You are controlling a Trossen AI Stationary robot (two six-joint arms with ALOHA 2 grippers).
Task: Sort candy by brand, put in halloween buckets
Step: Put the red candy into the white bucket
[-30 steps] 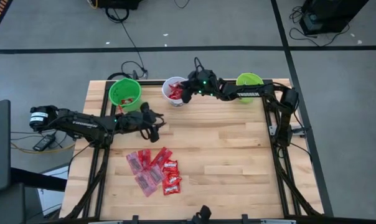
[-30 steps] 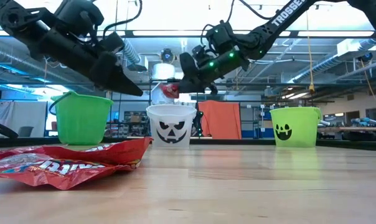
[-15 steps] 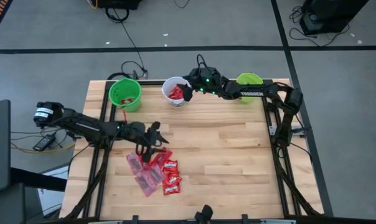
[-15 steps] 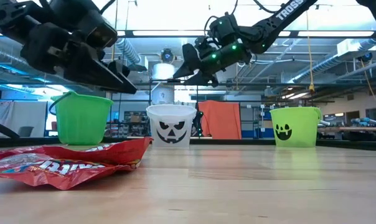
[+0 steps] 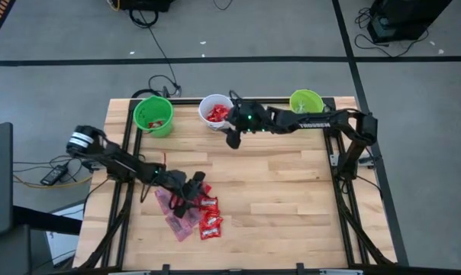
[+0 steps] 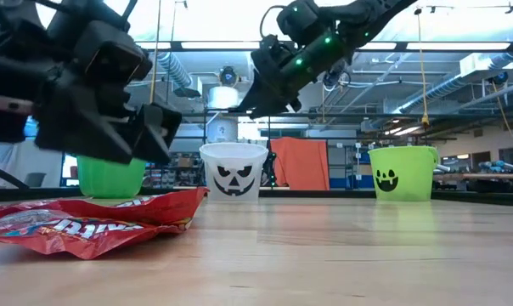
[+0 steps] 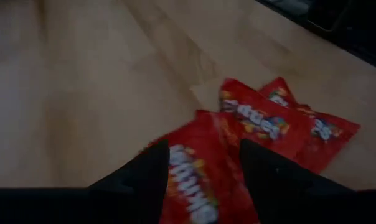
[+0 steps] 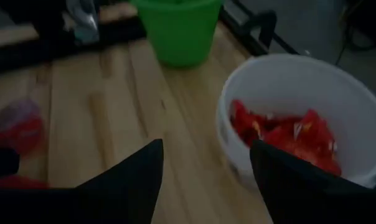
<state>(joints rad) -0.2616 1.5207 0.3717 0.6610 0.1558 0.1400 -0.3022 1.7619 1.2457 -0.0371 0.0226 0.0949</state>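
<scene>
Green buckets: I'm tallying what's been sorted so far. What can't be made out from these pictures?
- Right green bucket: contents too small from above; its wall hides them in the low view.
- Left green bucket: reddish bits inside, brand unreadable; left gripper partly covers it in the low view.
- White bucket: red packets visible, count unclear.

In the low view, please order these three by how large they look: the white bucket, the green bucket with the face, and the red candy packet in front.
1. Red candy packet: widest, but nearest the camera, so its true size is unsure.
2 and 3. White bucket and green bucket with the face: they look alike, so I do not rank them.
</scene>
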